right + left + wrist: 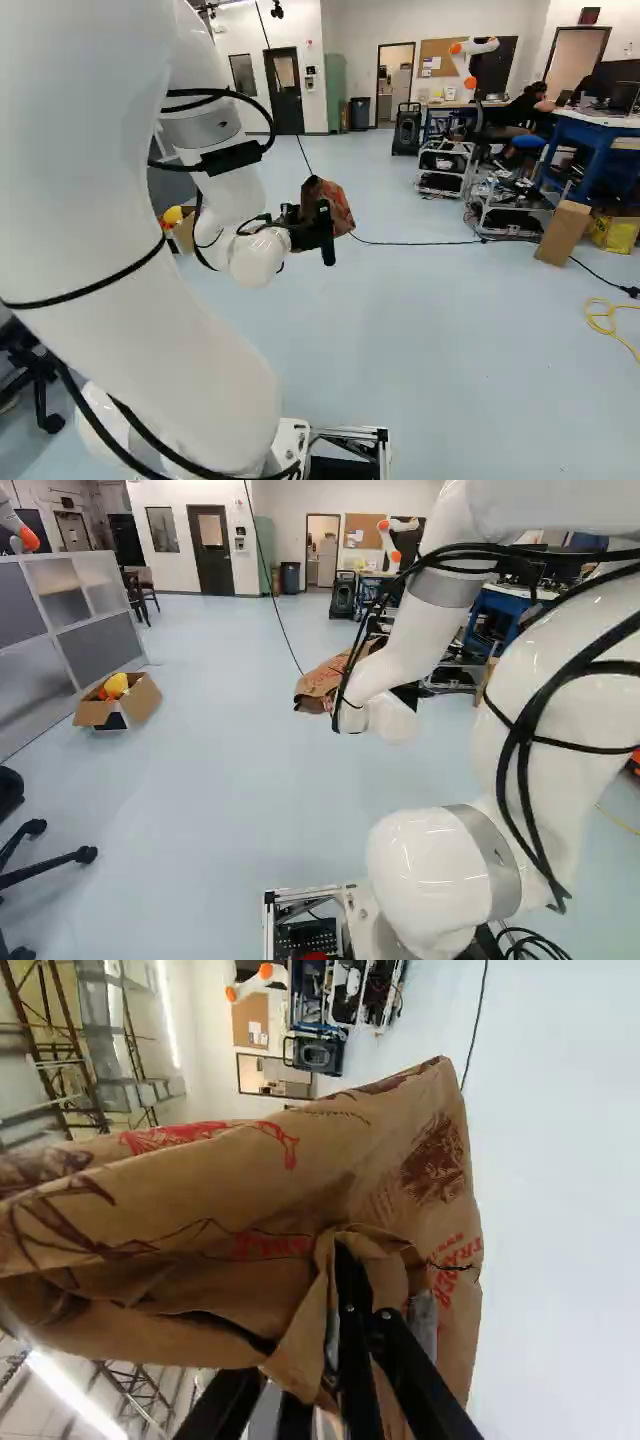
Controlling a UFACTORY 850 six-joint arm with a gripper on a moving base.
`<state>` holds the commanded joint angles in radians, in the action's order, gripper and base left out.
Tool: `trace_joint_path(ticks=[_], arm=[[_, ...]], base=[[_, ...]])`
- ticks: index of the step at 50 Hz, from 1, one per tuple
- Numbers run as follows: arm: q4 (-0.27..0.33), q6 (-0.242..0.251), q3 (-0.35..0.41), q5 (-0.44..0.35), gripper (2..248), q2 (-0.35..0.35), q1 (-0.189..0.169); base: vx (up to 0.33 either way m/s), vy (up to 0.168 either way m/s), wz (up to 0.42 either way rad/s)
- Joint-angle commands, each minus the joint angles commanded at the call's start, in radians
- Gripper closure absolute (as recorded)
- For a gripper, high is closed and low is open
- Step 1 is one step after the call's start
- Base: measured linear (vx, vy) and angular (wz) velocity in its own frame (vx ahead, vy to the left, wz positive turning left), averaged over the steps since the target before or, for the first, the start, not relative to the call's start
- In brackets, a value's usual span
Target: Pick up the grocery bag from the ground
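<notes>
— Found the grocery bag [430, 1175]?

— Yes. Straight out ahead of the arm, over the middle of the pale floor [250, 790], well in from the left edge. Brown paper, with red and dark markings, creased sides and a gaping mouth.

— Gripped, or only brushed against?

— Gripped, by the look of the wrist view: end effector [318, 232] clenched on a fold of paper beside the mouth, with creases gathered around the fingertips.

— Raised off the floor?

— Yes, as the base views show.

— And farther out?

— Start at the left edge of the floor, in the left base view: a cardboard box [90, 715] with yellow and red things inside, beside a grey partition [100, 650]. Nearer, an office chair [45, 868], partly in view.

— To the right?

— In the right base view, a black cable [405, 243] running across the floor from near the bag, then metal carts [442, 180], a tilted brown carton [563, 235] and a loose yellow cord [602, 320] toward the right edge.

— And at the far edge?

— A dark door [286, 92], a green cabinet [333, 90], and another robot [475, 47], white with orange joints.
</notes>
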<state>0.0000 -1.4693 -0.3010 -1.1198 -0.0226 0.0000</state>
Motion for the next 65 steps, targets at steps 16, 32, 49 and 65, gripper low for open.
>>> trace_joint_path(ticks=[16,32,49,65], arm=[[0.0,0.165,0.024,0.028,225,0.034,0.0],[0.0,0.356,0.052,0.06,225,0.073,0.0],[0.0,0.588,0.086,0.099,225,0.121,0.0],[0.0,0.8,0.116,0.135,225,0.164,0.0]], base=[[0.0,0.0,0.0],[0.0,0.0,0.0],[0.0,0.0,0.0],[0.0,0.0,0.0]])
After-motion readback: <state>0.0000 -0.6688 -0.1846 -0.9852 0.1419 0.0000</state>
